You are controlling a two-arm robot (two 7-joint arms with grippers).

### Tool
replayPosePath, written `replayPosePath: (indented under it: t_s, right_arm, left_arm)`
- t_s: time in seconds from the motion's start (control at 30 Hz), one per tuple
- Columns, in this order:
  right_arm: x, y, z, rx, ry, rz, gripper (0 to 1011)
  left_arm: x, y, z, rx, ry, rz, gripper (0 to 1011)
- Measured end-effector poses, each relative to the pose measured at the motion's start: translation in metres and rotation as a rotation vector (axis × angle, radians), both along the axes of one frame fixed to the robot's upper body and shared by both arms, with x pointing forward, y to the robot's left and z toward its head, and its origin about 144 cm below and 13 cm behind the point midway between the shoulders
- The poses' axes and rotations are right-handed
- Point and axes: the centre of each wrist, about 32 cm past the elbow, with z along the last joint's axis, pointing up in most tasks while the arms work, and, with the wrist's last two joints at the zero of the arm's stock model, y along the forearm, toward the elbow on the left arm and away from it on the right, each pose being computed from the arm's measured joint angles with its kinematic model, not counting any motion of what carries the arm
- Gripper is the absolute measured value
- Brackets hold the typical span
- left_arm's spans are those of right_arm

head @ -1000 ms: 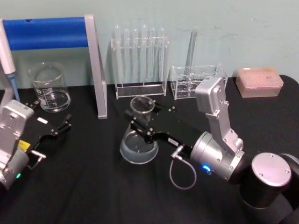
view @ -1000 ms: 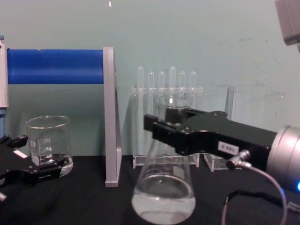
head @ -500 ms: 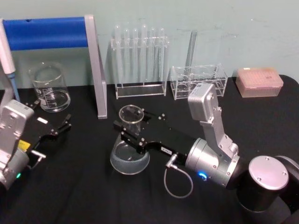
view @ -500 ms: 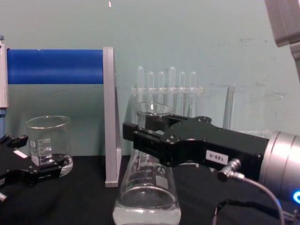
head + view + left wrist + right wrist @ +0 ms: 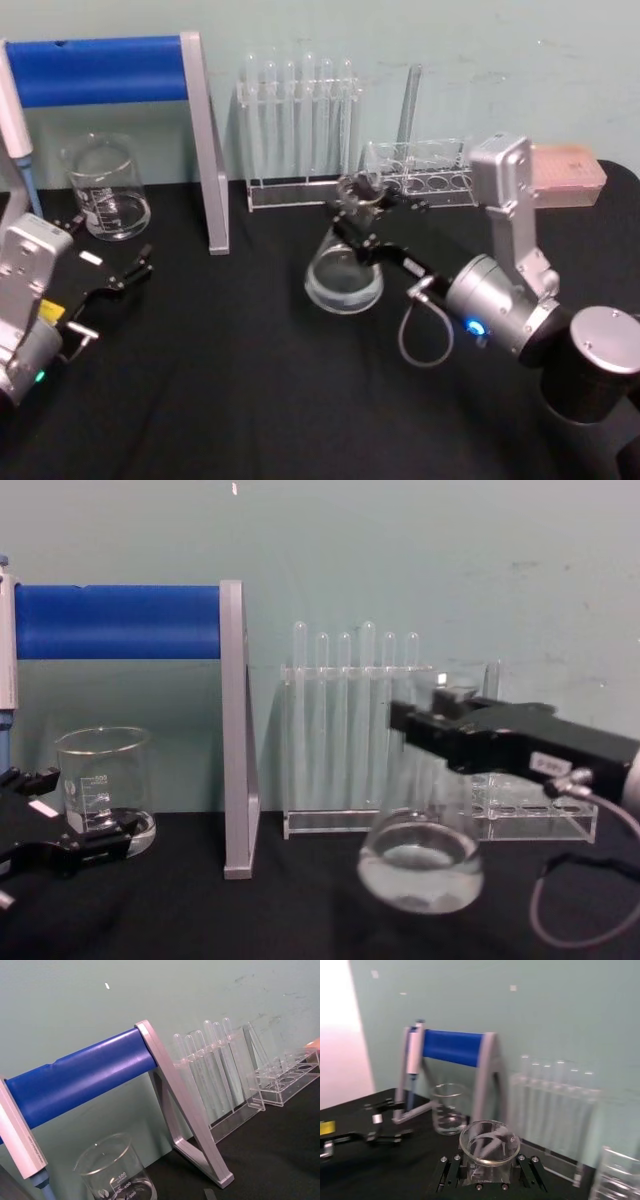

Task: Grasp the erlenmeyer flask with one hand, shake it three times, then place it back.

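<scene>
Chest view: the right hand (image 5: pixel 425 735) grips the flask (image 5: pixel 420 870) by its thin neck, so the wide bottom hangs tilted above the tabletop (image 5: pixel 250 920), near the tube rack (image 5: pixel 340 720). That looks like a shake. The left hand (image 5: pixel 65 840) rests open, far left.

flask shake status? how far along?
Done: right gripper is shut on the flask neck, and the flask is lifted off the table. In hand: shaking; the flask has swung sideways over the last second, count unclear. To do: finish shakes, set it back. Left gripper sits idle near the beaker.
</scene>
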Motion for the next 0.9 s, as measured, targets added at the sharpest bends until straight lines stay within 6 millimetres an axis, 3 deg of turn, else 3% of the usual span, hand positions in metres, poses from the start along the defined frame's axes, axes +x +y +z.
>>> replayPosePath:
  t_s: [0.27, 0.9]
  right_arm:
    - [0.010, -0.020, 0.002, 0.008, -0.011, -0.134, 449]
    - [0.018, -0.043, 0.005, -0.006, -0.036, -0.301, 449]
  left_arm:
    - [0.000, 0.000, 0.000, 0.000, 0.000, 0.000, 1001]
    - [0.000, 0.000, 0.000, 0.000, 0.000, 0.000, 1001]
